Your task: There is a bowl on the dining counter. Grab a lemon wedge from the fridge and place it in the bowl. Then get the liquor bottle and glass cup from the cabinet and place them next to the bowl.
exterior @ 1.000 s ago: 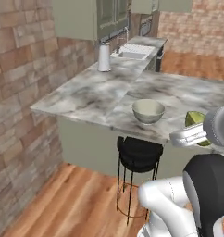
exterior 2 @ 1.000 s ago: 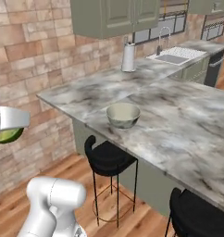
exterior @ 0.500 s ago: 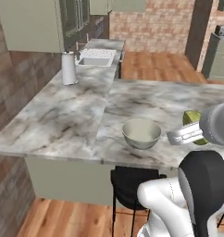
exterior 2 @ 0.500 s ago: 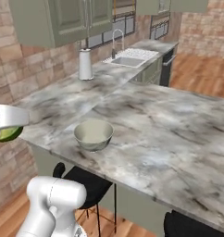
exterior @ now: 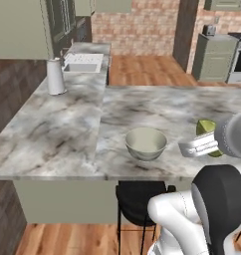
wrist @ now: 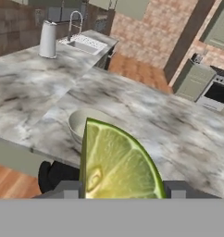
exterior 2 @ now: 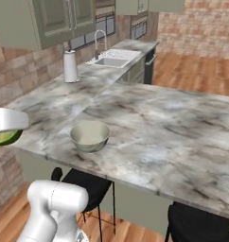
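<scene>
Hand view: pincer (wrist: 118, 190) grips lemon wedge (wrist: 116, 164) near bowl (wrist: 88, 122).

The wedge (wrist: 117, 164) in my gripper (wrist: 121, 189) is yellow-green with a darker green rind, low in the hand view's centre, and my fingers (wrist: 67, 189) are grey. At the middle of the left base view, the bowl (exterior: 146, 143) is pale grey-green on a counter (exterior: 62, 134) of grey and white marble with dark veining. Upper left there stands a white paper towel roll; the cabinets (exterior 2: 45, 21) are sage green, the wall (exterior: 137, 25) red-brown brick, the floor (exterior: 142, 72) orange wood and the stool (exterior: 140, 199) black.
</scene>
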You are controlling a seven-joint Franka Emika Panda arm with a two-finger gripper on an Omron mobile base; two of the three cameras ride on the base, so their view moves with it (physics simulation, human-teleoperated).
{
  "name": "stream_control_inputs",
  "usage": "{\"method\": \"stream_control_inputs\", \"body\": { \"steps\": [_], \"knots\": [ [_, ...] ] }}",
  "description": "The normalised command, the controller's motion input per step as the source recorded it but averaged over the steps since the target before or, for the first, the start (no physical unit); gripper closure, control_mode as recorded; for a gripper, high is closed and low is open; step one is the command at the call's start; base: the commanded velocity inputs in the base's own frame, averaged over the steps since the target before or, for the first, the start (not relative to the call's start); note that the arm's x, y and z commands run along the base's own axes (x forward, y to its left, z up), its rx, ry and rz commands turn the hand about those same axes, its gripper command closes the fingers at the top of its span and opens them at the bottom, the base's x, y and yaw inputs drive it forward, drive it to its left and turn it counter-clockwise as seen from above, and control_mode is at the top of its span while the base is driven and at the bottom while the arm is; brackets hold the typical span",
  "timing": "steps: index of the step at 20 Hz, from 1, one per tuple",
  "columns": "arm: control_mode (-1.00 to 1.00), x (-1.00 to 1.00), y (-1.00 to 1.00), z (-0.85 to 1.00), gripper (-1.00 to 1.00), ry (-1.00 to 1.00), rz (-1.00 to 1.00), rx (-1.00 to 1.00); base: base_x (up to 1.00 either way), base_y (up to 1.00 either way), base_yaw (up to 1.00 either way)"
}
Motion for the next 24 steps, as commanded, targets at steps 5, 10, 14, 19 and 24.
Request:
{"method": "stream_control_inputs", "body": {
  "steps": [5,10,14,19,24],
  "knots": [
    [1.0,0.0,0.0,0.0,1.0,0.0,0.0,0.0,0.6,0.15,-0.27],
    [-1.0,0.17,0.0,0.0,1.0,0.04,-0.04,0.01,0.56,0.06,-0.19],
    [-1.0,0.98,-0.01,0.0,1.0,0.23,-0.16,0.07,0.0,0.0,0.0],
    [-1.0,1.0,-0.08,-0.05,1.0,0.3,-0.11,0.07,0.0,0.0,0.0],
    [-1.0,1.0,-0.19,-0.55,1.0,0.35,-0.07,0.01,0.0,0.0,0.0]
  ]
}}
